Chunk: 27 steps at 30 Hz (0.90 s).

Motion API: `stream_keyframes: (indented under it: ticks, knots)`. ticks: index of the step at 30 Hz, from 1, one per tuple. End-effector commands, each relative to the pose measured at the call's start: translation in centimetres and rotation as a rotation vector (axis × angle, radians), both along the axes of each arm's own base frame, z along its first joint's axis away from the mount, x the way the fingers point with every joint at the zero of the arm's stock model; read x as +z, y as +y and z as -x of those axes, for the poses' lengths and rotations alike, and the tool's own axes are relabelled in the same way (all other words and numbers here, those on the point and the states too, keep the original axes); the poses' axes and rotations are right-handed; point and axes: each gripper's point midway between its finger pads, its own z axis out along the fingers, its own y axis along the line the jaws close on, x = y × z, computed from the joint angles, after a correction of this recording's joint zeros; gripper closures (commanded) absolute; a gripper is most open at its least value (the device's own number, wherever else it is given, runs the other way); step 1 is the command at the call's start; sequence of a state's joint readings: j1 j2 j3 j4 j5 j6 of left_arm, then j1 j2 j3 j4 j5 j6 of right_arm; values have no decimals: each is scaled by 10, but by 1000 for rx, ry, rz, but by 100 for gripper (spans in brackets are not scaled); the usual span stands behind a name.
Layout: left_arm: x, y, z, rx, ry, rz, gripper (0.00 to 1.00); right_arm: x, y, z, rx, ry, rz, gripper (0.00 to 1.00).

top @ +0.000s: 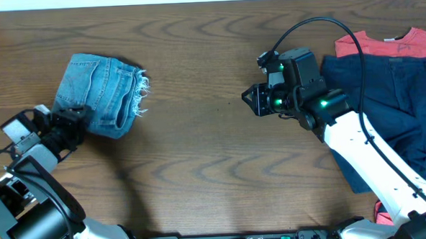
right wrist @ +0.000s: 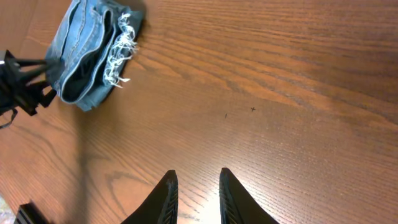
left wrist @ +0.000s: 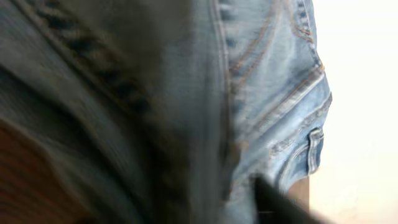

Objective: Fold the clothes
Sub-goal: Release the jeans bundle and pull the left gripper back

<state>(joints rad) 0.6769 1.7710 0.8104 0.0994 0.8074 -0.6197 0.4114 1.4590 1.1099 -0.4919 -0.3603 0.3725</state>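
The light-blue jeans lie folded into a compact bundle at the left, their frayed hems facing right. My left gripper stands at the bundle's lower-left edge. In the right wrist view its fingers look spread against the jeans. Blurred denim fills the left wrist view, where only one dark finger shows at the bottom right. My right gripper hovers over bare wood mid-table. Its jaws are open with nothing between them. A dark navy garment and a coral-red T-shirt lie at the right.
The wooden table stretches between the jeans and the pile at the right. My right arm crosses over the navy garment. A black cable loops above the right wrist.
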Motion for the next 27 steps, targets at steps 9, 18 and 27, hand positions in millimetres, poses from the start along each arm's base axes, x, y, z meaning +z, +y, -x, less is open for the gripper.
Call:
stream_keyframes:
  ticks: [9, 18, 27]
  knots:
    - [7, -45, 40, -192, 84, 61, 3, 0, -6, 4, -3, 9, 23, 74]
    - [80, -63, 89, -381, 137, -245, 2, 1, -7, 6, -5, 10, 27, 69]
    - [235, -123, 78, -701, -163, -698, 2, 70, -27, 6, -90, -186, 52, 64]
